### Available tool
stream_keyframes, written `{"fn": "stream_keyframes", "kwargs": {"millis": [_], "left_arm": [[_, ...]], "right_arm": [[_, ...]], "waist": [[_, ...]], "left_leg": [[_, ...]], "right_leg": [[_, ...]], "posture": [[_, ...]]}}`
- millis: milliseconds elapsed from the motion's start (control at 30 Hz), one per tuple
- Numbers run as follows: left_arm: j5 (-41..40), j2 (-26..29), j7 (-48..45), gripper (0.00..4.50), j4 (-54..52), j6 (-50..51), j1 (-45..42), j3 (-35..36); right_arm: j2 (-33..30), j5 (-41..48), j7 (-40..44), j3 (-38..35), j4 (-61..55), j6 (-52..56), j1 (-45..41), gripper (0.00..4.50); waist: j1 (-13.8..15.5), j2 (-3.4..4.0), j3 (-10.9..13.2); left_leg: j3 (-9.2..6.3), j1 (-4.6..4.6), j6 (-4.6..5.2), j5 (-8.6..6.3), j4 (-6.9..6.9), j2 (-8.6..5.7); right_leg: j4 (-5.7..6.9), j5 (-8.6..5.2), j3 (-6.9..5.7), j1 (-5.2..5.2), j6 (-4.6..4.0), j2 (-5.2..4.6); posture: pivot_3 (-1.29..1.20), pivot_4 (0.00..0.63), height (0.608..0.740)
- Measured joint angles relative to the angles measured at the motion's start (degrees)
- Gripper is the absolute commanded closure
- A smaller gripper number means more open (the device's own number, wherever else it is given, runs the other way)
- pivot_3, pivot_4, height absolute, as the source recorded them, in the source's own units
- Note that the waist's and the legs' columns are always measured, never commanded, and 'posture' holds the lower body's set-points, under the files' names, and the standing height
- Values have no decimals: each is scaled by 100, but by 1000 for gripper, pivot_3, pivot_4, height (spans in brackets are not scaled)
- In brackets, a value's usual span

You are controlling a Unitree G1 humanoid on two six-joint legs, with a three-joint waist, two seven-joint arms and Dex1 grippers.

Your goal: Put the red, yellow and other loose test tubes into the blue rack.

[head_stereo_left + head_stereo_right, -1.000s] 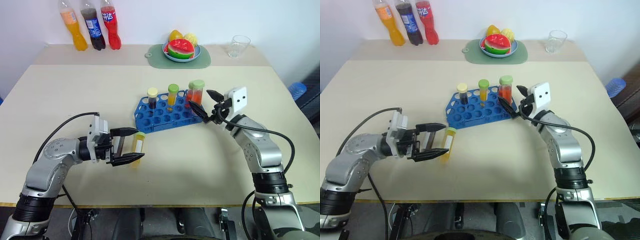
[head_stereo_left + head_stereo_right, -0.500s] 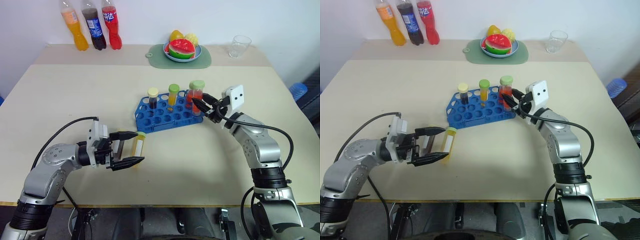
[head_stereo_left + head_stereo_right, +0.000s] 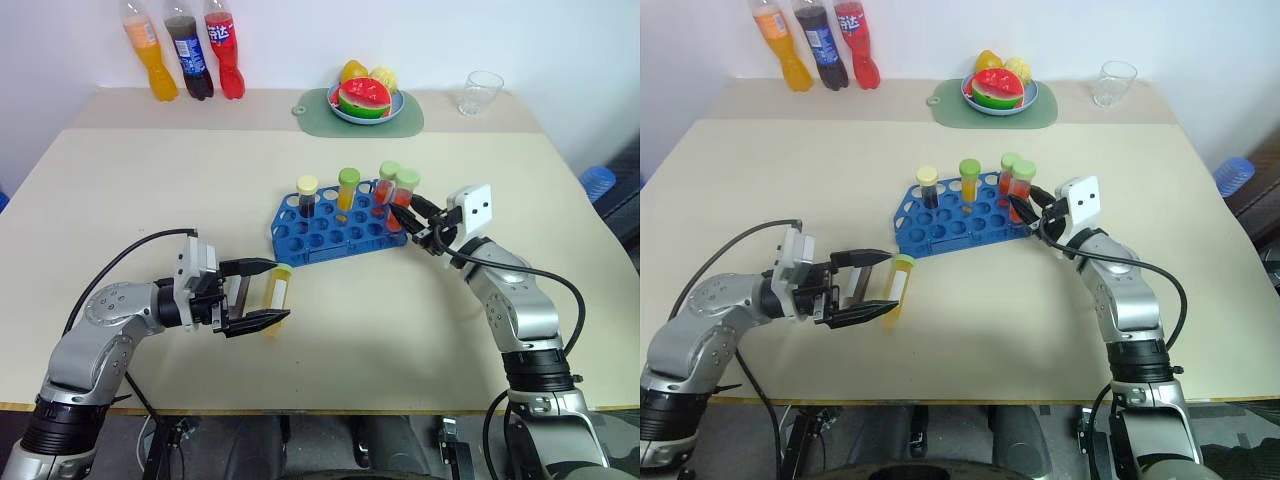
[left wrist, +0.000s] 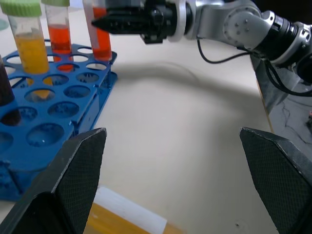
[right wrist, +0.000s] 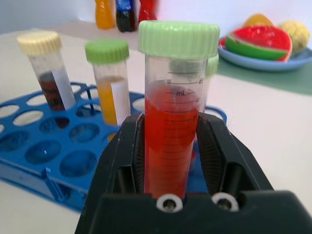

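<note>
Tubes first: three are standing in the blue rack [image 3: 335, 228] near the middle of the table [image 3: 140, 190], namely a dark brown one [image 3: 306, 196], a yellow-orange one [image 3: 346, 189] and a red one [image 3: 387, 184] at the rack's right end. My right gripper [image 3: 408, 212] is clamped on a second red tube [image 5: 171, 122] with a pale green cap, held upright just over that same end, right next to the red one already seated. My left gripper [image 3: 256, 293] is spread wide with nothing in it, one finger either side of a yellow tube [image 3: 279, 291] lying flat on the table in front of the rack; I can't tell if either finger touches it.

So I'd say I'm mid-placement with the right. Next it needs lowering straight into the free hole at its lower end and letting go without knocking its neighbour. After that the left has to close on the lying tube and tip it upright.

Writing: the held tube has printed graduation marks with "mL" readable. The brown and yellow tubes carry white labels that look blank. The soda bottles [image 3: 182, 50] at the back have labels, too small for me to read.
</note>
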Motion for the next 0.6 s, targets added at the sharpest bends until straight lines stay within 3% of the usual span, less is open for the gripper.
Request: {"fn": "stream_keyframes", "kwargs": {"millis": [333,467,567,600], "left_arm": [[0,-2,-20,0,25,1,-1,-6],[-9,-4,-11,0,29,20,-1,-5],[-138,-35,57,0,26,152,-1,6],[-191,-51,87,0,19,221,-1,22]], "right_arm": [[68,-101,-189,-4,-189,-270,387,2822],[62,-109,-110,0,-241,-294,451,1603],[36,-220,-123,1,-248,-360,447,160],[23,-256,-121,2,-253,-360,446,160]], "waist": [[2,0,0],[1,0,0],[0,0,0],[0,0,0]], "left_leg": [[0,0,0,0,0,0],[-1,0,0,0,0,0],[-2,0,0,0,0,0],[-2,0,0,0,0,0]], "right_leg": [[-1,-4,0,0,-6,0],[-1,-7,0,0,-12,0],[-1,-7,0,0,-11,0],[-1,-5,0,0,-9,1]], "posture": [[0,150,740],[0,150,740],[0,150,740],[0,150,740]]}}
